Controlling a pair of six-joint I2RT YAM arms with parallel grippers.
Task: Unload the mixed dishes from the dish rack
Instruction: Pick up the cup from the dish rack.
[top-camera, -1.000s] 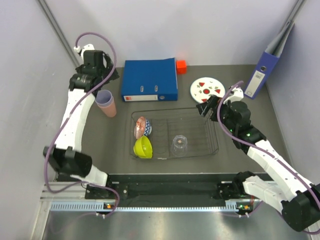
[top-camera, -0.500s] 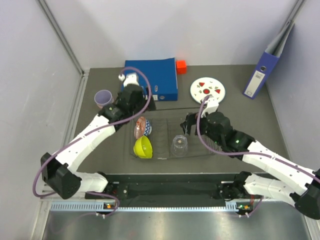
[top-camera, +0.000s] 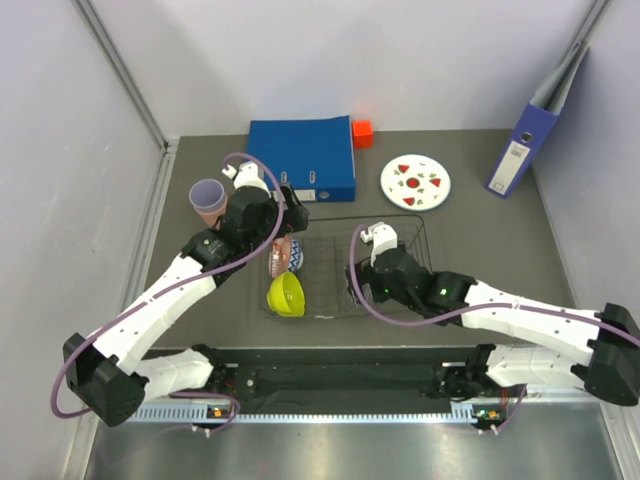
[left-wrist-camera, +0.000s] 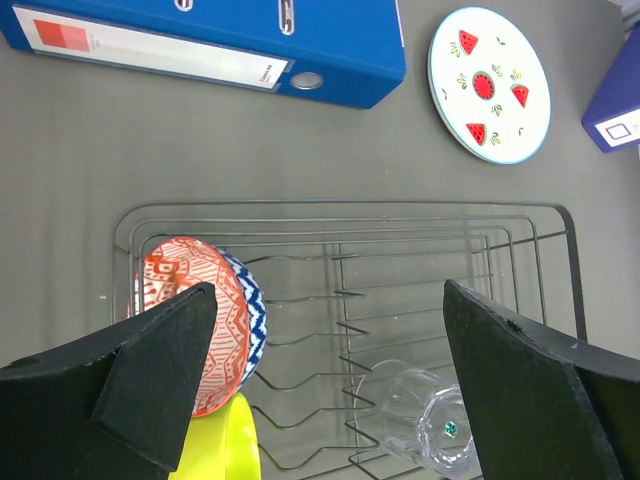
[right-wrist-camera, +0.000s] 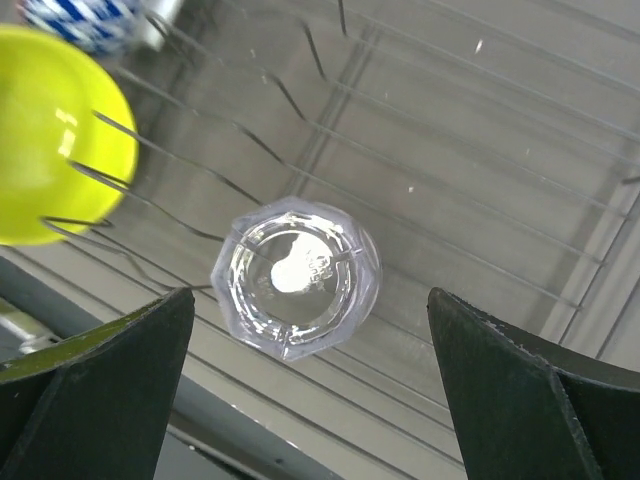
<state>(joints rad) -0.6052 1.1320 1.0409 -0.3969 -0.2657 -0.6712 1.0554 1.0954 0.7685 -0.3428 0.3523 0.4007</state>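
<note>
Dark-wire dish rack (top-camera: 330, 235): mid-table.
White plate (top-camera: 415, 182): on the table, 1 o'clock from the rack.
Patterned bowl (left-wrist-camera: 205, 330), lime-yellow bowl (top-camera: 286, 293): at the rack's 9 o'clock end.
Clear tumbler (right-wrist-camera: 297, 277): in the rack, near 6 o'clock.
Left gripper (left-wrist-camera: 327, 300): spread wide, empty, above the rack.
Right gripper (right-wrist-camera: 310, 295): spread wide, empty — over the tumbler.

From the top you can't make out the clear tumbler (right-wrist-camera: 296, 277), since your right arm (top-camera: 420, 285) sits over it. The lime-yellow bowl (left-wrist-camera: 228, 448) is chopped off by the left wrist view's bottom edge. The patterned bowl (right-wrist-camera: 80, 18) is just a blurry sliver in the right wrist view's corner.
</note>
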